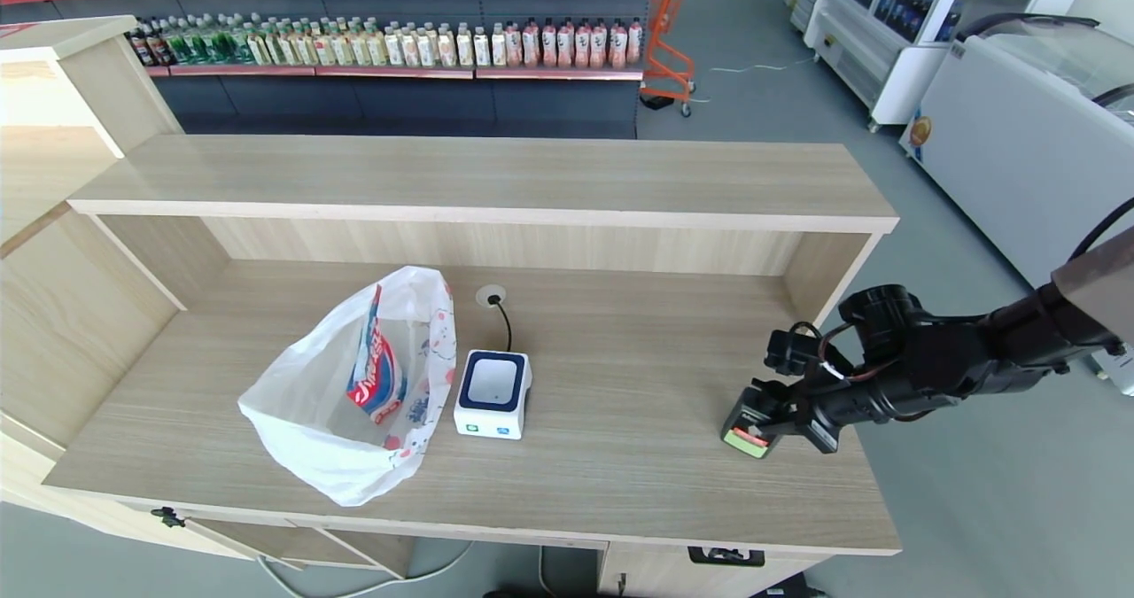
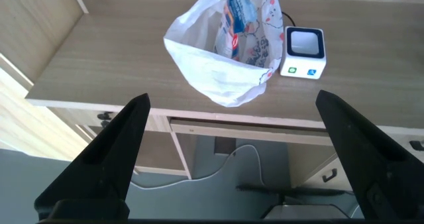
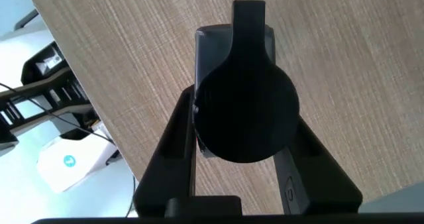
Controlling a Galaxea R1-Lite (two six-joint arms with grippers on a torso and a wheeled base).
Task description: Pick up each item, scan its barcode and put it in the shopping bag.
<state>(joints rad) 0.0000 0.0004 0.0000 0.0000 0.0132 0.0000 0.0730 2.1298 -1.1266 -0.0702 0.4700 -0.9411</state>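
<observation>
**A:** Where could this go wrong?

**B:** At the bench (image 1: 620,456) first. The dark box (image 1: 742,423) sits at lower right of the head view, close to the bench's right edge. The right hand (image 1: 780,416) is around it, and it is clamped. A loose hold could tip the box off that side.

**A:** And the shopping bag (image 1: 310,421)?

**B:** It's at centre-left, slumped, so the box might snag on its rim. The scanner (image 1: 493,394), just beside it, looks light enough to get shoved. The left hand (image 2: 232,99) hangs wide and empty off the bench's front.

**A:** Any writing?

**B:** The packet (image 1: 376,376) in the bag has red-and-blue print. The scanner has two small icons, and the box has a red-and-green label I can't read.
</observation>
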